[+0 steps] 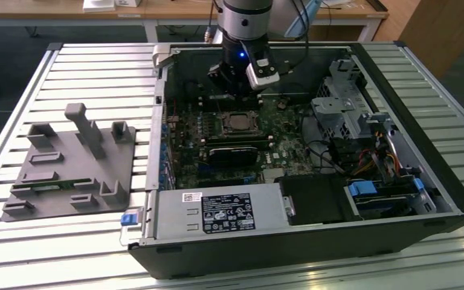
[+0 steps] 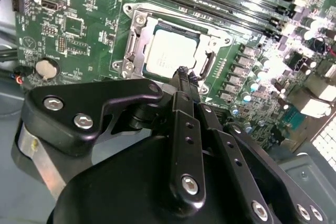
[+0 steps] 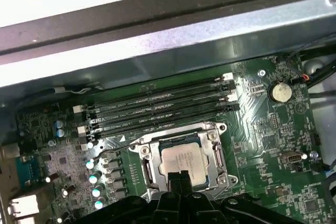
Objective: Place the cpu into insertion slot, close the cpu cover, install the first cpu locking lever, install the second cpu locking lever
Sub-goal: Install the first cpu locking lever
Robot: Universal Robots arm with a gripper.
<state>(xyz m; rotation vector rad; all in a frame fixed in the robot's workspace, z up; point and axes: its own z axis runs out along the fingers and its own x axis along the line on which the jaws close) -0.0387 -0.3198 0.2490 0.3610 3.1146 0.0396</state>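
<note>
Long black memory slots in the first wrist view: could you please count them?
4: the outermost slot by the grey metal case wall, two middle slots, the innermost slot nearest the grey square cpu. None looks hidden.

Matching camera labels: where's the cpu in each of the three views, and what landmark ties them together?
Exterior view: the cpu sits mid-motherboard in the open case, below the gripper in the picture.
Second wrist view: cpu just past the gripper.
First wrist view: cpu between the memory slots and the gripper.
Shared landmark: the silvery cpu cover framing it.
</note>
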